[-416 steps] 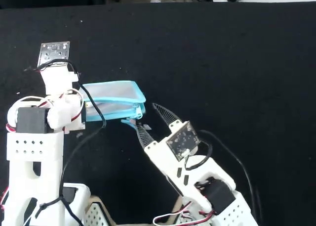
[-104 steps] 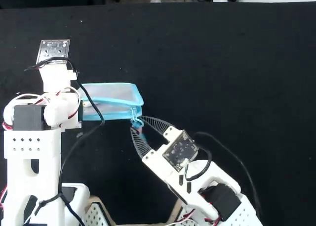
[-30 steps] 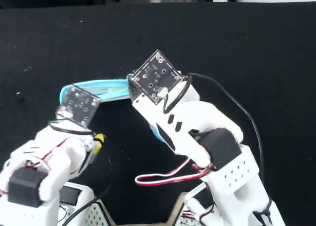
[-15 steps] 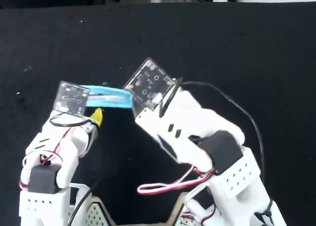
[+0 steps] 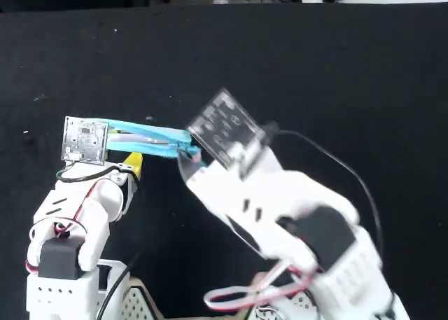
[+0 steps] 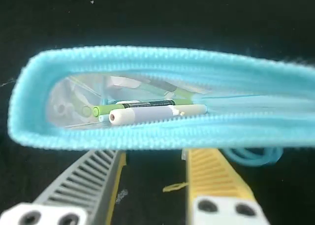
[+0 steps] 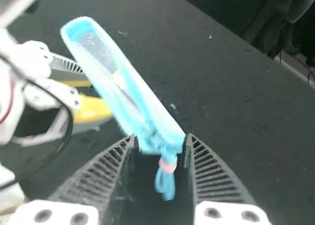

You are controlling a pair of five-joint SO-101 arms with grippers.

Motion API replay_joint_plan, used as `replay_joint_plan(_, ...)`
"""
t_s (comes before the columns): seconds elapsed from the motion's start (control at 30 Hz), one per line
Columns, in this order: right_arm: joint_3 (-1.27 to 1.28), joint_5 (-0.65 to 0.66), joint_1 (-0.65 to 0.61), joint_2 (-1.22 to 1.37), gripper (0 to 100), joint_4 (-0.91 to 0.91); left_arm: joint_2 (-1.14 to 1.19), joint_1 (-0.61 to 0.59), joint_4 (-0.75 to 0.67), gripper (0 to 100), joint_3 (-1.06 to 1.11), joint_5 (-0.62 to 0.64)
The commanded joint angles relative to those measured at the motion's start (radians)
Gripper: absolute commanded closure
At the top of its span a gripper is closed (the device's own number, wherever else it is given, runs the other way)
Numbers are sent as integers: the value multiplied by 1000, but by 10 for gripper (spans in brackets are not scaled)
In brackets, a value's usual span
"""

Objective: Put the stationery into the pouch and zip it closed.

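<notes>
A light-blue pouch (image 5: 150, 136) is between the two arms over the black table. In the left wrist view its mouth (image 6: 147, 62) gapes, and a green pen and a white marker (image 6: 147, 112) lie inside. My left gripper (image 6: 153, 153) sits under the pouch's rim, its grey and yellow fingers (image 6: 211, 178) apart; the yellow finger (image 5: 134, 164) shows below the pouch. My right gripper (image 7: 160, 141) is part open at the pouch's other end (image 7: 123, 97), and the blue zip pull (image 7: 166, 176) dangles between its fingers.
The black table (image 5: 315, 68) stretches wide and bare to the right and far side. Its far edge runs along the top of the high view, with clutter beyond. Both arm bases (image 5: 63, 278) stand at the near edge.
The right arm has risen. The left wrist has shifted right, and the yellow finger now lies under the pouch.
</notes>
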Motion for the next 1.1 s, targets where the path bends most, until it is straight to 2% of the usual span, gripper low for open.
replay_joint_plan(0.0, 107, -8, -11, -160, 851, 51, -8, -4, -23, 809, -8, 14)
replay_joint_plan(0.07, 257, -8, -11, -222, 850, -6, -8, -4, -23, 809, -8, 14)
replay_joint_plan(0.33, 768, -2, -8, -395, 849, -477, -8, -4, -21, 810, -8, 14)
replay_joint_plan(0.77, 955, -2, -5, -409, 849, -786, -8, -4, -18, 812, -8, 14)
replay_joint_plan(0.93, 967, 0, -3, -409, 855, -809, -8, -4, -17, 812, -8, 14)
replay_joint_plan(1.07, 966, 28, -3, -417, 966, -807, -8, -4, -17, 812, -8, 14)
